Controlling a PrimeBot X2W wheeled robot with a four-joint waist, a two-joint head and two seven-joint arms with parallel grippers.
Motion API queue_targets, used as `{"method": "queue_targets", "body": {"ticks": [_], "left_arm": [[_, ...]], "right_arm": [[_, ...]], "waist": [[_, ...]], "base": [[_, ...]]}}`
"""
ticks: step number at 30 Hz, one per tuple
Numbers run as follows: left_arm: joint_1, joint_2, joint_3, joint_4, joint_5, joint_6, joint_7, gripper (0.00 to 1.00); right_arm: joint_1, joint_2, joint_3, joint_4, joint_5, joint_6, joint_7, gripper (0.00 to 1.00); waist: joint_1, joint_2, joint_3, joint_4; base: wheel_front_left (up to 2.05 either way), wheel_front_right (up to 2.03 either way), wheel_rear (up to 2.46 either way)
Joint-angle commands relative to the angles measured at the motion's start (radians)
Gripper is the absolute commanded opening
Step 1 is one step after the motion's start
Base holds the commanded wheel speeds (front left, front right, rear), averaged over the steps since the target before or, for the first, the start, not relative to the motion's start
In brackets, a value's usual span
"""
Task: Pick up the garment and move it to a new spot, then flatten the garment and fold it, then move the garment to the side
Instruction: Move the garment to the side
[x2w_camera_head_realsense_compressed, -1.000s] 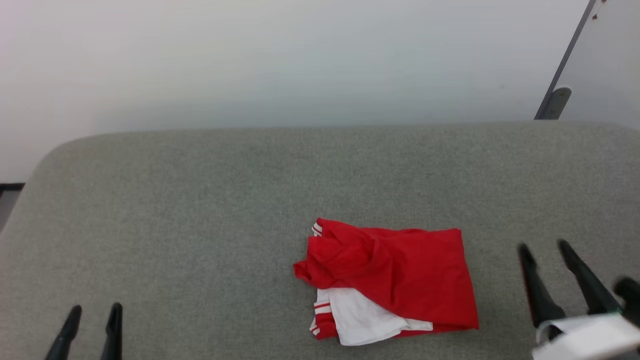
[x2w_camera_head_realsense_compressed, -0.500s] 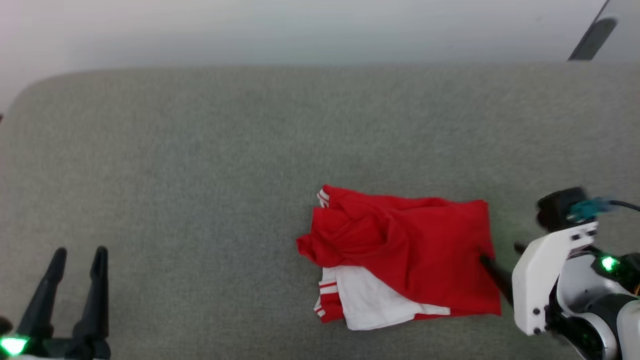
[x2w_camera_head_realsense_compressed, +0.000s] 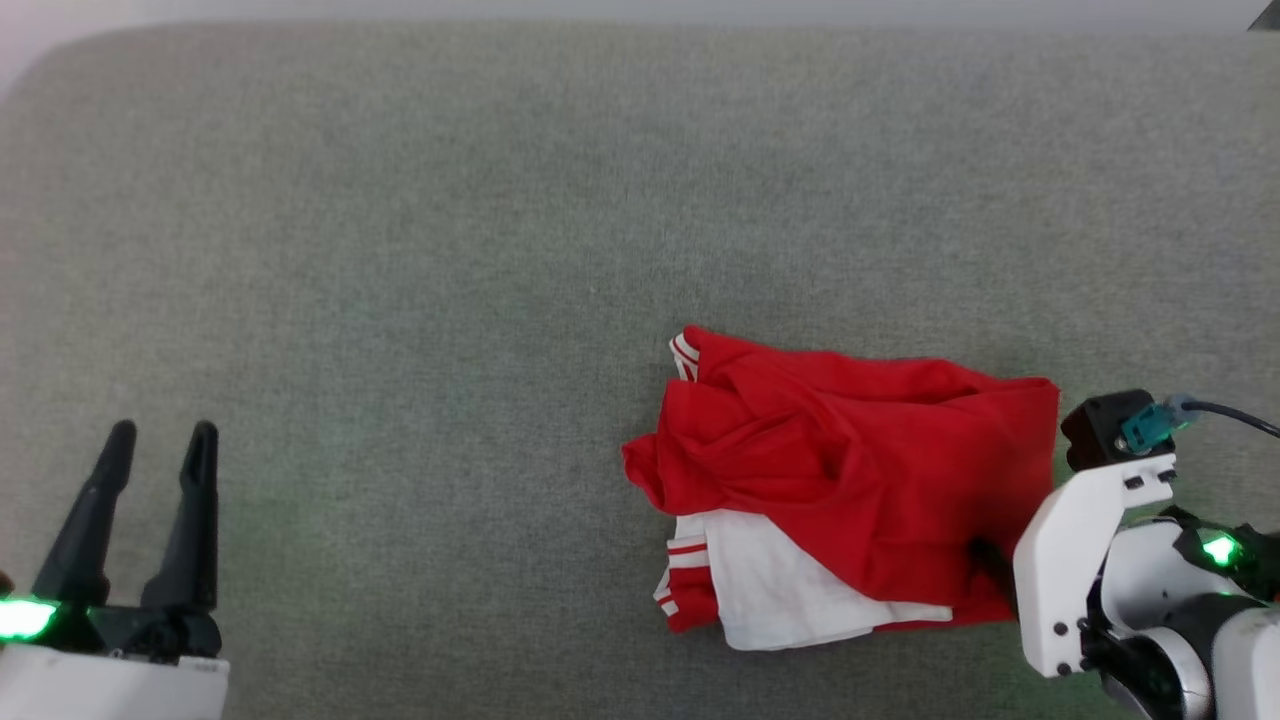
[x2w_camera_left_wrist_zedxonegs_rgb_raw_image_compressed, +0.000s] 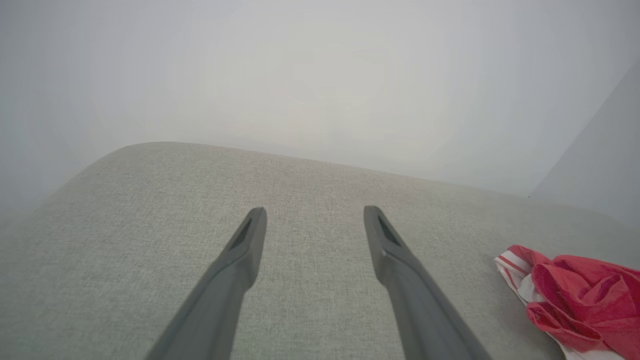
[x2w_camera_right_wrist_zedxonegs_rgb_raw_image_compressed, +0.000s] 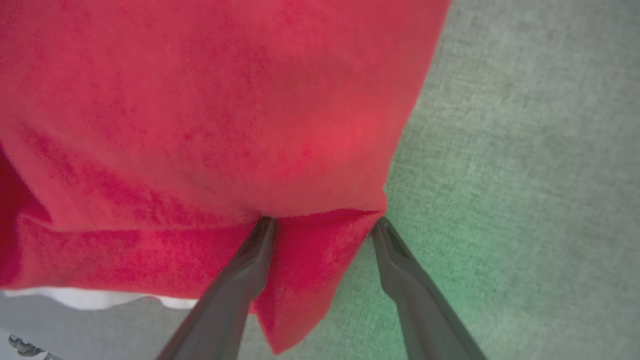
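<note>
The right gripper (x2w_camera_right_wrist_zedxonegs_rgb_raw_image_compressed: 324, 226) is open around 1 corner of the shirt (x2w_camera_head_realsense_compressed: 860, 470). It could pinch too little cloth, and the shirt would slip out. The left gripper (x2w_camera_left_wrist_zedxonegs_rgb_raw_image_compressed: 315, 214) is open and empty.

Garment (x2w_camera_head_realsense_compressed: 860, 470) showing red w/ white sleeve, red-white striped trim; upholstered surface (x2w_camera_head_realsense_compressed: 400, 250) looking grey-green; L fingers (x2w_camera_head_realsense_compressed: 193, 520) showing black.

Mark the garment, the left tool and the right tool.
garment (x2w_camera_head_realsense_compressed: 880, 470): head view, on its red body panel.
left tool (x2w_camera_head_realsense_compressed: 163, 430): head view, midway between its two fingertips.
right tool (x2w_camera_right_wrist_zedxonegs_rgb_raw_image_compressed: 324, 221): right wrist view, midway between its fingertips, at the garment's red corner.
</note>
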Motion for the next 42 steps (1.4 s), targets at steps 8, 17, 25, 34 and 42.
{"method": "queue_targets", "body": {"ticks": [8, 17, 25, 34, 42], "left_arm": [[-0.038, 0.028, -0.013, -0.001, -0.013, 0.002, 0.001, 1.0], [-0.024, 0.041, 0.018, -0.072, 0.0, 0.002, 0.001, 1.0], [-0.024, 0.103, 0.05, -0.164, 0.044, 0.002, 0.001, 1.0], [-0.046, 0.228, 0.039, -0.279, 0.07, 0.002, 0.001, 1.0], [-0.111, 0.364, 0.091, -0.387, 0.06, 0.002, 0.002, 1.0]], "right_arm": [[-0.017, 0.017, 0.02, 0.097, -0.028, -0.002, -0.124, 0.0], [0.021, 0.011, -0.074, 0.011, 0.023, -0.003, -0.236, 0.0], [0.087, 0.017, -0.245, -0.103, 0.073, -0.002, -0.33, 0.0], [0.13, 0.018, -0.397, -0.115, 0.161, -0.002, -0.486, 0.0], [-0.004, 0.018, -0.499, -0.099, 0.053, -0.002, -0.589, 0.0]], "waist": [[0.0, 0.0, 0.058, -0.008], [0.0, 0.0, 0.04, -0.104], [0.0, 0.0, 0.074, -0.268], [0.0, 0.0, 0.158, -0.412], [0.0, 0.0, 0.291, -0.471]], "base": [[0.0, 0.0, 0.0], [0.0, 0.0, 0.0], [0.0, 0.0, 0.0], [0.0, 0.0, 0.0], [0.0, 0.0, 0.0]]}}
